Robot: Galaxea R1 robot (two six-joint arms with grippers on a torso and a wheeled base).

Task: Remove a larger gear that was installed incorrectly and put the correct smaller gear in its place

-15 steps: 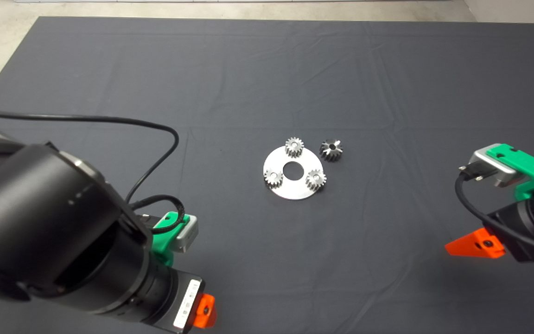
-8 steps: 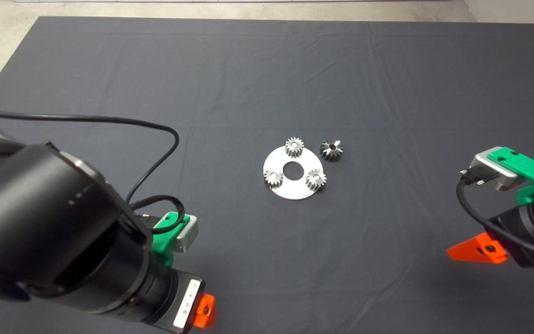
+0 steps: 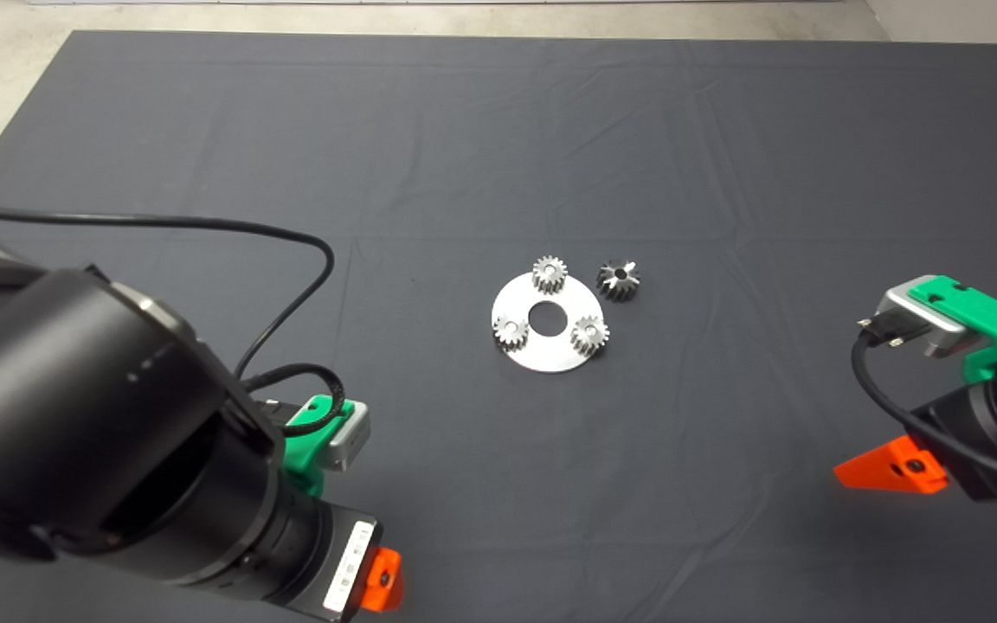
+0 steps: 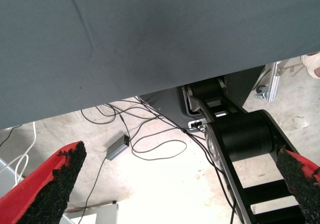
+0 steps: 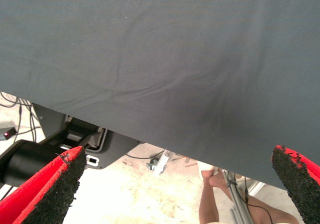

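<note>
A round steel plate point(image 3: 542, 353) lies mid-mat and carries three small fine-toothed gears: one at the far edge point(image 3: 549, 274), one at the left point(image 3: 510, 330), one at the right point(image 3: 589, 333). I cannot tell which of them is the smaller gear of the task. The larger gear point(image 3: 618, 279), star-like with broad teeth, rests on the mat just right of the plate, not on it. My left gripper point(image 4: 175, 194) waits at the lower left, open and holding nothing. My right gripper point(image 5: 175, 189) hangs at the lower right edge, open too, far from the gears.
The dark mat point(image 3: 498, 130) covers the table, with its near edge showing in both wrist views. Below it are the floor, loose cables point(image 4: 150, 144) and the robot's base. A person's leg and foot point(image 5: 212, 194) stand by the right side.
My right arm has drifted slightly down and toward the right edge. The left arm, the plate and all gears have not moved.
</note>
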